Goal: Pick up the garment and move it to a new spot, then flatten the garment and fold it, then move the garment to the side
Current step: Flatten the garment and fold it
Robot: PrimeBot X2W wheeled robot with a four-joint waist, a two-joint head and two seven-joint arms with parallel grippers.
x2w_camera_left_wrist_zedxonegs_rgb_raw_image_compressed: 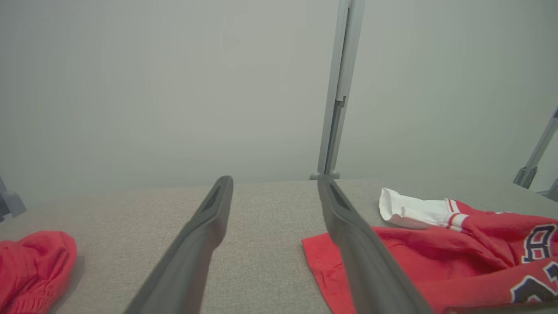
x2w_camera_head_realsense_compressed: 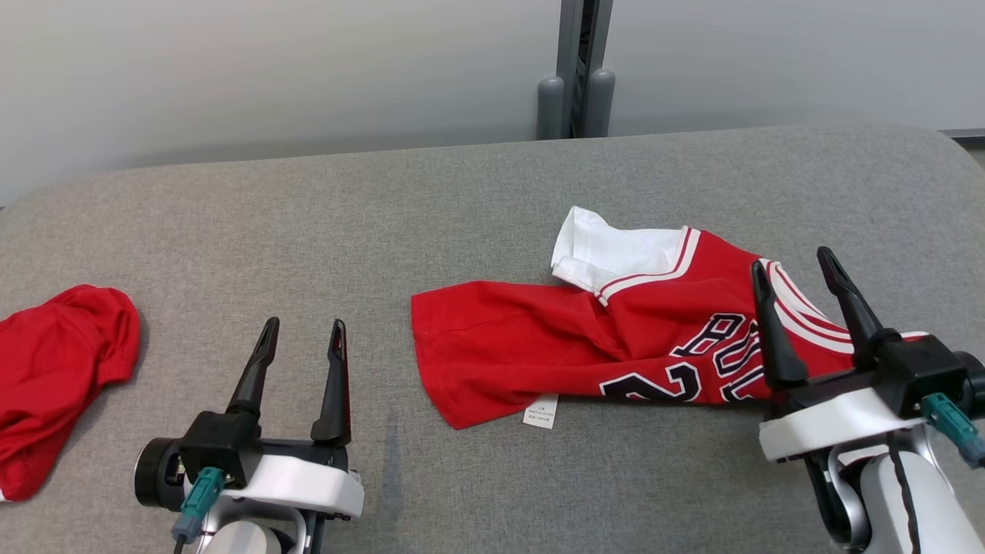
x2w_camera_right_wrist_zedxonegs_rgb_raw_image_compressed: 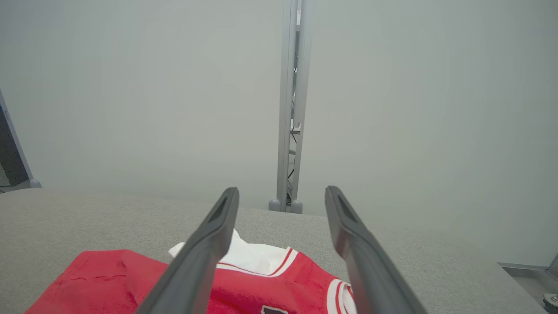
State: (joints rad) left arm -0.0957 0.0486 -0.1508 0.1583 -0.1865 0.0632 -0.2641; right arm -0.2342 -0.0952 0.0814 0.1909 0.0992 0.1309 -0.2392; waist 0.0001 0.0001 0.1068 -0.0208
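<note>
Jersey (x2w_camera_head_realsense_compressed: 585, 346), red w/ white trim and dark lettering, lies rumpled on grey padded table (x2w_camera_head_realsense_compressed: 385, 208), right of centre and partly doubled over itself. White sleeve (x2w_camera_head_realsense_compressed: 608, 250) sticks out at its far side; care label (x2w_camera_head_realsense_compressed: 541, 410) pokes out at near hem. R gripper (x2w_camera_head_realsense_compressed: 793, 259) hangs over jersey's right end, fingers spread, gap between them empty. Its tips don't touch cloth. L gripper (x2w_camera_head_realsense_compressed: 304, 323) likewise spread and empty, over bare table, well apart from jersey's left hem, w/ plain grey fabric btwn them. Second red garment (x2w_camera_head_realsense_compressed: 54, 377) sits bunched at table's left edge, apart from L gripper. Grey metal post (x2w_camera_head_realsense_compressed: 577, 69) stands behind table's far edge, against pale wall (x2w_camera_head_realsense_compressed: 231, 69). I see it dead ahead in both wrist views.
</note>
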